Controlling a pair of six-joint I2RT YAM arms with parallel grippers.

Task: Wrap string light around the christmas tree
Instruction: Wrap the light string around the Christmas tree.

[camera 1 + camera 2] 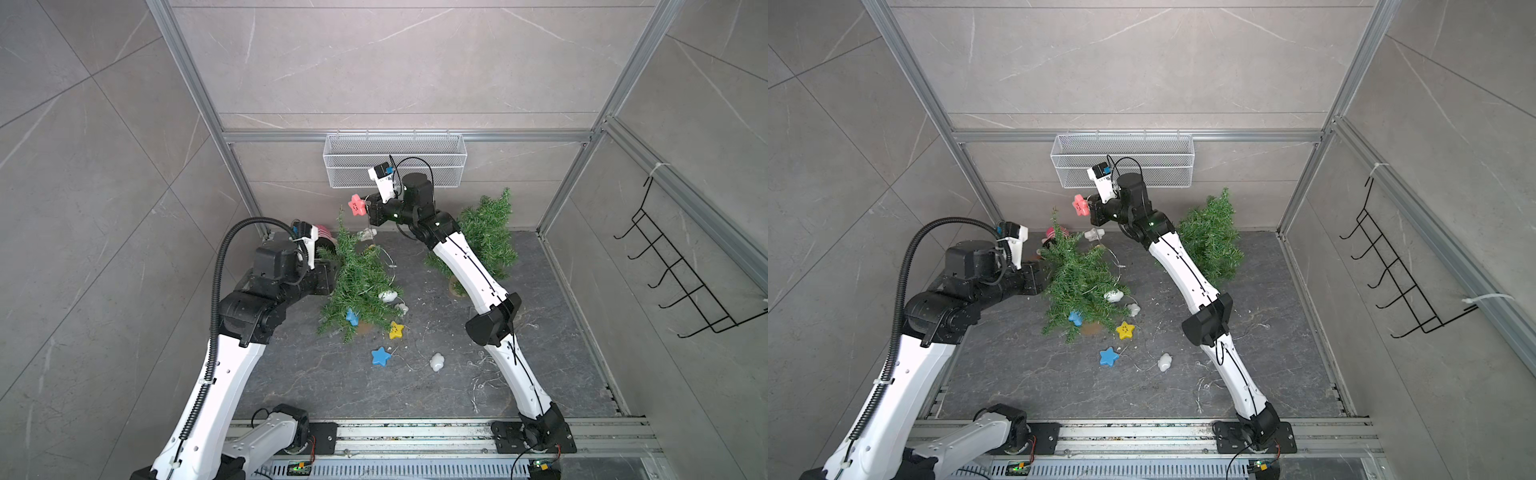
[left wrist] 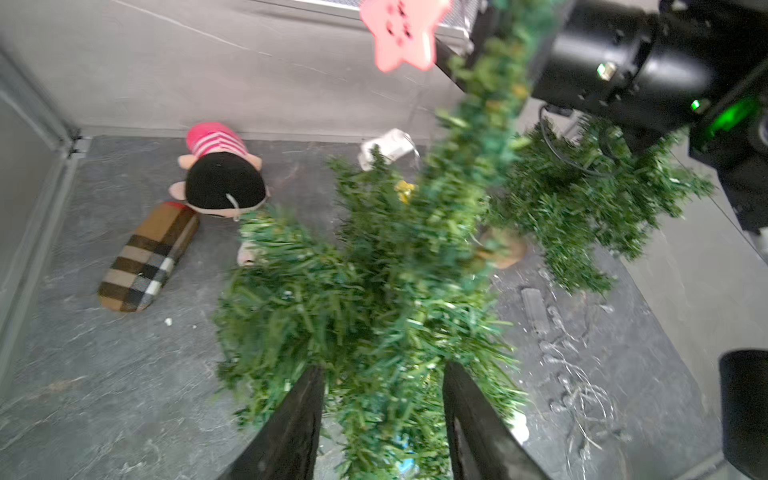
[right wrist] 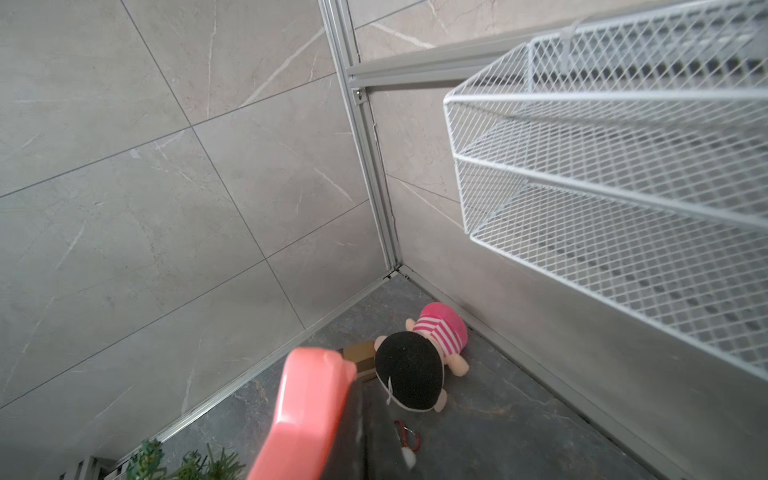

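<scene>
The left gripper (image 2: 382, 370) has its jaws parted, with branches of the christmas tree (image 1: 358, 277) lying loosely between them, so the tree looks released rather than pinched. With nothing steadying it, a tug on the wire could tip the tree or drag it away from those fingers. The string light (image 1: 388, 296) is draped over the tree just beyond them and trails onto the floor. Its yellow star (image 1: 396, 330), blue star (image 1: 380, 356) and white cloud (image 1: 436, 361) lie slack, well below the right gripper (image 1: 366, 206). That gripper is clenched on the pink star (image 1: 356, 204), held high, just beside the treetop. Swinging it round with so much slack could snag the thin wire on branch tips or on the left gripper's fingers, and pulling it taut could slide the star out of the grip. The right forearm passes close beside the second tree (image 1: 488, 232) and might knock it over
</scene>
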